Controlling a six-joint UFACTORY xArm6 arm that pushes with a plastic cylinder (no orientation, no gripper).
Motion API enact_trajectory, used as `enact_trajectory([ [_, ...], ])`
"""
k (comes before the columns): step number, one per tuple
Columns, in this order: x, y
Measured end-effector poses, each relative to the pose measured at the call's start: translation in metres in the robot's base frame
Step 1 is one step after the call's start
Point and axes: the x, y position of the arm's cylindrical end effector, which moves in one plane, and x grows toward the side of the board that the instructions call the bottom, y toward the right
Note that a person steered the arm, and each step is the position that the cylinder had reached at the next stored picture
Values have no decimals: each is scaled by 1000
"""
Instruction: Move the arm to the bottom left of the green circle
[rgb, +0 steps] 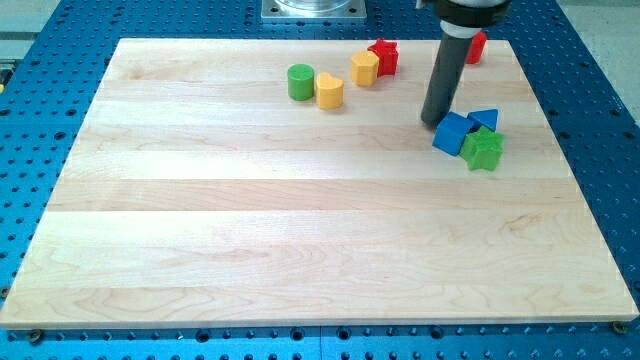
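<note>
My tip (433, 121) rests on the wooden surface (300, 240) in the view's upper right, just beside the upper-left edge of the blue cube (452, 133), close enough that I cannot tell whether they touch. There is no gripper on this arm, only the dark rod, so nothing opens or closes.

The green circle (300, 82) stands well apart from my tip, toward the view's top and left of centre. Pressed against its right side is the yellow heart (329, 90), apparently touching it. Further right and slightly higher sits the yellow hexagon (365, 68), with the red star (384, 56) right behind it, the two in contact.

Around my tip the blocks cluster tightly: the blue cube, a blue triangle (485, 120) at its upper right, and the green star (484, 150) below that, all touching or nearly so. A red block (476, 46) (shape unclear, since the rod hides half of it) peeks out behind the rod near the surface's top edge.

Between my tip and the green circle lies bare wood along a low path; the yellow heart and yellow hexagon stand on the higher line. No writing or labels are readable anywhere.
</note>
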Motion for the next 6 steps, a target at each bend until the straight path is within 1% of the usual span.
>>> enact_trajectory([
  [2, 0, -5],
  [3, -1, -54],
  [4, -1, -126],
  [5, -3, -222],
  [6, -43, -237],
])
